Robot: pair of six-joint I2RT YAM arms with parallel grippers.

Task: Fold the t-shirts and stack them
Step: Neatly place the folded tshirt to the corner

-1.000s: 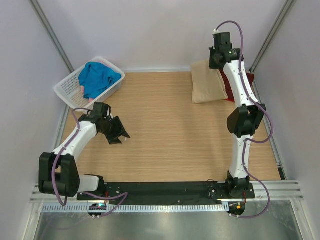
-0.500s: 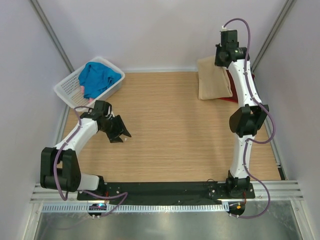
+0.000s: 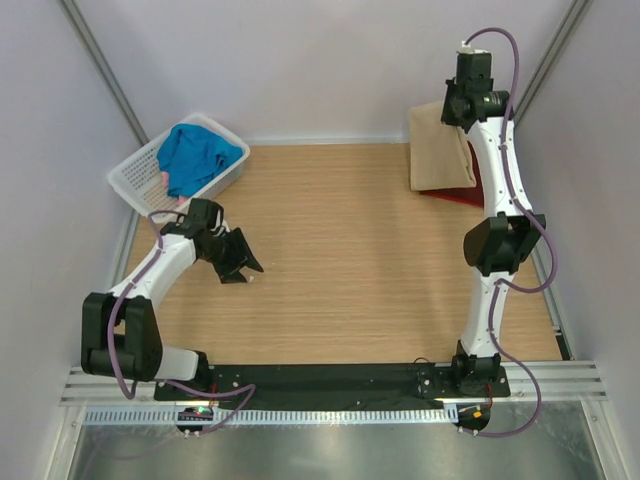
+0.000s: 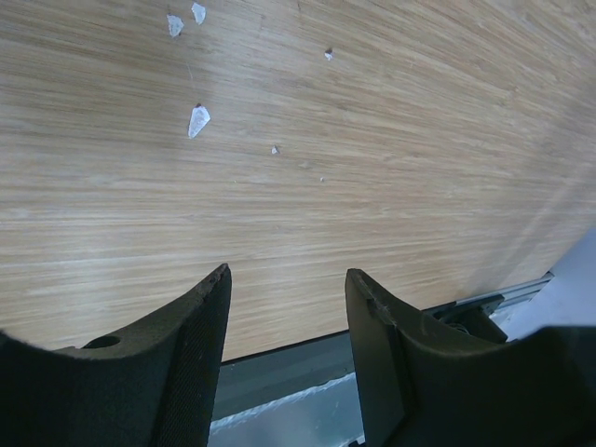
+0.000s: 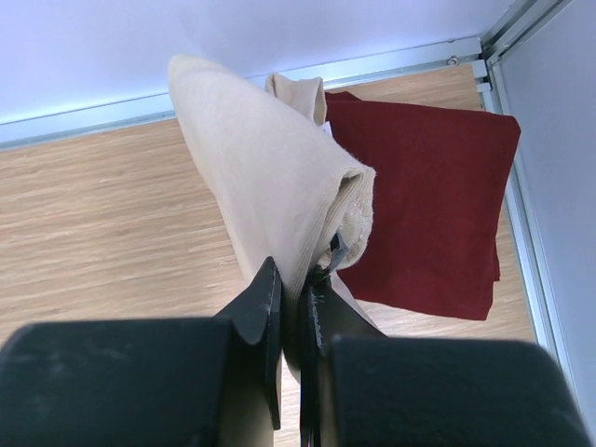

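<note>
> Four shirts in play, right? Where's each one sitting?

The tan shirt (image 3: 438, 150) is up in the air at the far right corner. It hangs in a loose fold from the right gripper (image 5: 298, 279), whose fingers are pinched nearly together on a bunched edge of the cloth. The maroon shirt (image 5: 424, 205) lies flat on the table (image 3: 340, 260) just below and beside it. Its far edge sits close to the back wall and its right edge runs along the metal rail (image 5: 521, 233). The tan hem hangs over the maroon's left part, but I can't tell if they touch. The blue shirt (image 3: 195, 155) is heaped in the white basket (image 3: 130, 185) at the far left corner, and a sliver of the pink shirt (image 3: 163, 178) pokes out under it.

> And the left arm? Much room to work with?

The left gripper (image 3: 238, 262) hangs low over bare wood on the left side, near the basket but apart from it. Its fingers are about half open with nothing between them. Its wrist view shows wood grain, a few small white flecks (image 4: 197, 119) and the table's near edge. The whole middle of the table, between the two arms, is open wood.
</note>
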